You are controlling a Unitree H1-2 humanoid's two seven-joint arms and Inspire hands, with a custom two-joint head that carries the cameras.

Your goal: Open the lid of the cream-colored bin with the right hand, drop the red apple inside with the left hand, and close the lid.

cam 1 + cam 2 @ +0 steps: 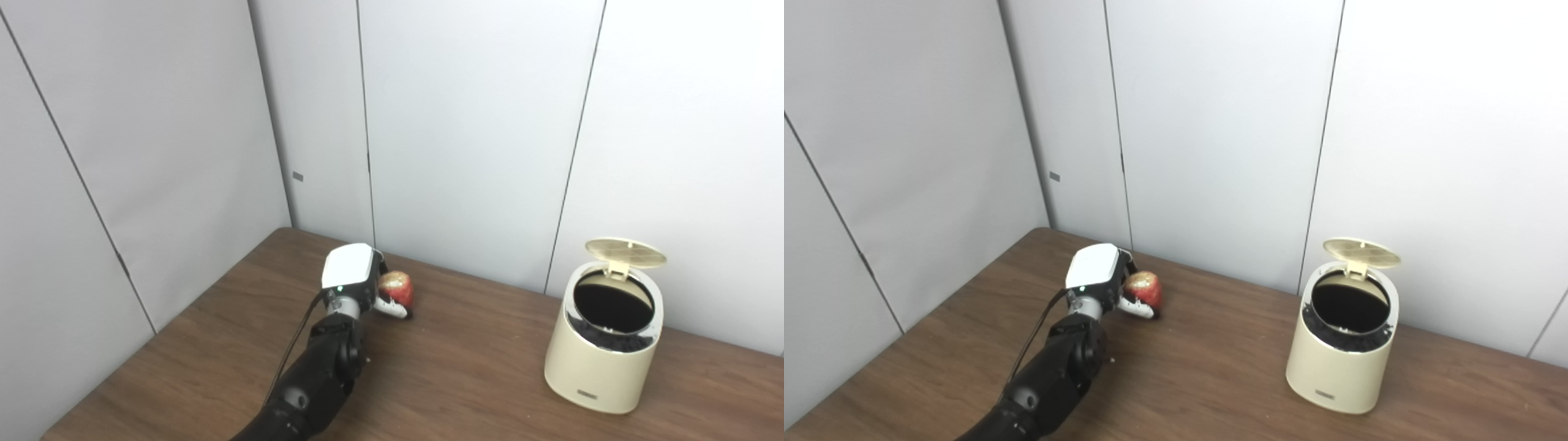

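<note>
My right hand appears in neither head view, and my left arm is cut off at the bottom edge, so only the forearm, wrist and hand show. The white back of my left hand faces the cameras and hides the palm and most of the fingers; one white digit curls under the red apple, and darker fingers are barely visible above it. I cannot tell for certain whether the apple is fully clamped or only cupped, but the hand is wrapped against it, touching its left side. Whether the apple rests on the wooden table or is lifted just off it is also hard to make out; it sits low, near the table's back edge by the grey wall panels.

Well apart, to the right, stands the cream-colored bin, upright on the table. Its round lid is tipped up on the rear hinge, leaving the dark mouth exposed. The interior reads only as black, with a dark liner bunched at the rim; nothing inside can be distinguished. A small label low on the bin's front is too small to read.
</note>
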